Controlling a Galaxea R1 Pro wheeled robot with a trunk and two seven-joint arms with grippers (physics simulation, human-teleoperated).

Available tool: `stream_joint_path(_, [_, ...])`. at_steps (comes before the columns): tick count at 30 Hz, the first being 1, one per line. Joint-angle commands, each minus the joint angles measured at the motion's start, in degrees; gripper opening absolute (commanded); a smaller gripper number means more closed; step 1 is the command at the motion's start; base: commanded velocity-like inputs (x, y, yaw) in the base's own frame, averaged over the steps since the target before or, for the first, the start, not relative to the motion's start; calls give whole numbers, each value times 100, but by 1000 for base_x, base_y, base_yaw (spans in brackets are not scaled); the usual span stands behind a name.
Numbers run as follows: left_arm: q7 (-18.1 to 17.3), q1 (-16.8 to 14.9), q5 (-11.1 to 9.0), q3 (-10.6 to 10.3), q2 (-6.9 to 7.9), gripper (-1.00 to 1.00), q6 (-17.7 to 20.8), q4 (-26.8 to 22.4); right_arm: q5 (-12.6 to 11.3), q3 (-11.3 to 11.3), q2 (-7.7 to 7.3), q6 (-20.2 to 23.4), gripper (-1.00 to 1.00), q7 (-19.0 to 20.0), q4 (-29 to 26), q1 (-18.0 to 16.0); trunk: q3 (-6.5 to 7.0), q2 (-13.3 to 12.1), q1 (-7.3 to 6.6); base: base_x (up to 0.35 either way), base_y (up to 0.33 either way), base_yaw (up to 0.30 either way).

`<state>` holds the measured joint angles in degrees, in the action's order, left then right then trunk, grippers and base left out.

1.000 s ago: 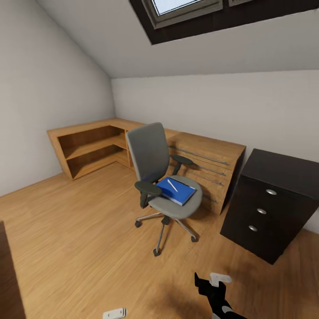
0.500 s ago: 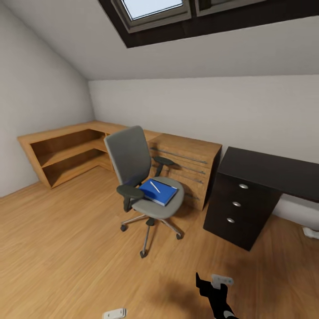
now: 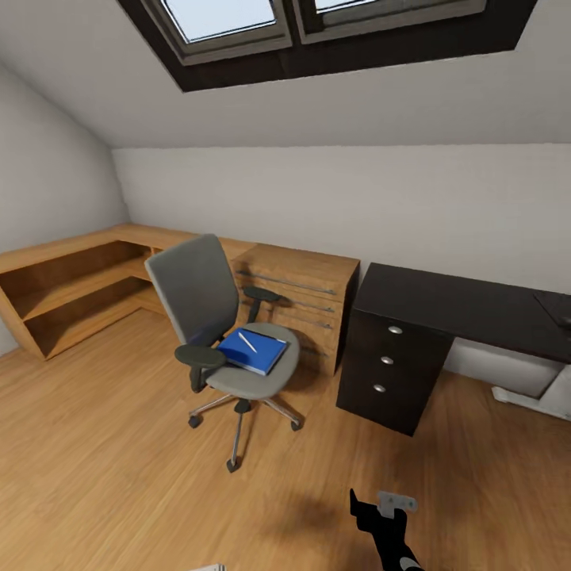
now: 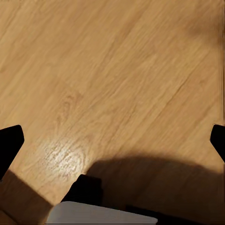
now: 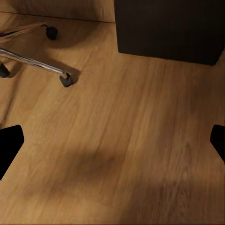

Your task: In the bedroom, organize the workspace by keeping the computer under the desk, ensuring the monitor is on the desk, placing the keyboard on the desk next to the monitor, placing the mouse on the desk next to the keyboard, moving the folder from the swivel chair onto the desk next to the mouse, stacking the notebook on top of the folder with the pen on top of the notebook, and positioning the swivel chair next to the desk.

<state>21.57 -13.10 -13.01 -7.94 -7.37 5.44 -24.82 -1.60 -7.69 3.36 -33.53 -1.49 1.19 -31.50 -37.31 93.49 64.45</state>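
Both sets of jaws stand wide apart and grasp nothing. The left gripper (image 4: 112, 140) points down at bare oak floor (image 4: 117, 70). The right gripper (image 5: 112, 140) also faces the floor, with a chrome chair leg and castor (image 5: 66, 79) ahead of it. In the head view the chair (image 3: 214, 317) stands before the oak drawer unit (image 3: 297, 297), left of the desk (image 3: 468, 305). The folder (image 3: 254, 351) lies on its seat, the pen (image 3: 247, 342) on top.
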Motion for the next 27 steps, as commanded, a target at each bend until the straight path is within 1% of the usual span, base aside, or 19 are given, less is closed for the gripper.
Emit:
stream_joint_path(1, [47, 0, -53, -49, 6, 100, 29, 0, -16, -12, 1, -24, 100, -1, 13, -7, 15, -39, -23, 0, 0, -269])
stream_joint_path(9, [-18, 3, -53, -55, 39, 100, 60, 96, -15, -11, 5, -22, 100, 0, 13, -5, 175, -360, -199, 0, 0, -269])
stream_joint_path(13, [-287, 7, -53, -51, 114, 100, 64, 249, -15, -12, 0, -22, 100, 0, 13, -5, 255, -520, -287, 0, 0, -269])
stream_joint_path(19, [-475, 9, -59, -50, 164, 100, 58, 315, -15, -13, -2, -22, 100, 0, 13, -5, 375, -761, -418, 0, 0, -269])
stream_joint_path(27, [-510, 9, -56, -44, 170, 100, 7, 327, -15, -13, -2, -22, 100, 0, 13, -5, 536, -1082, -594, 0, 0, -269])
